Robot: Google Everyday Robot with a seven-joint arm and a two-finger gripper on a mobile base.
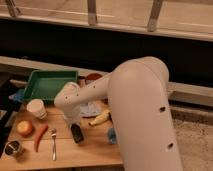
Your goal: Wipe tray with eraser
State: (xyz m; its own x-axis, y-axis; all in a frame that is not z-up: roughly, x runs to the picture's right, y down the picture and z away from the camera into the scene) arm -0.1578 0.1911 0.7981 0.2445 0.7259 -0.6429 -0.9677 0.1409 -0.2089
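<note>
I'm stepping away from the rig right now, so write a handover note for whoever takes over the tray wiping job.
Gripper: shut, down at the table, apparently on the eraser.
Eraser: on the table, in front of the tray, left of the banana; not lifted.
Tray: back left of the table, apart from the eraser.
Done: eraser reached and seemingly gripped.
Left: lift it, carry it to the tray, wipe.

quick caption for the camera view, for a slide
The pincer, shut, at the black eraser on the wooden table; the green tray sits behind.
</note>
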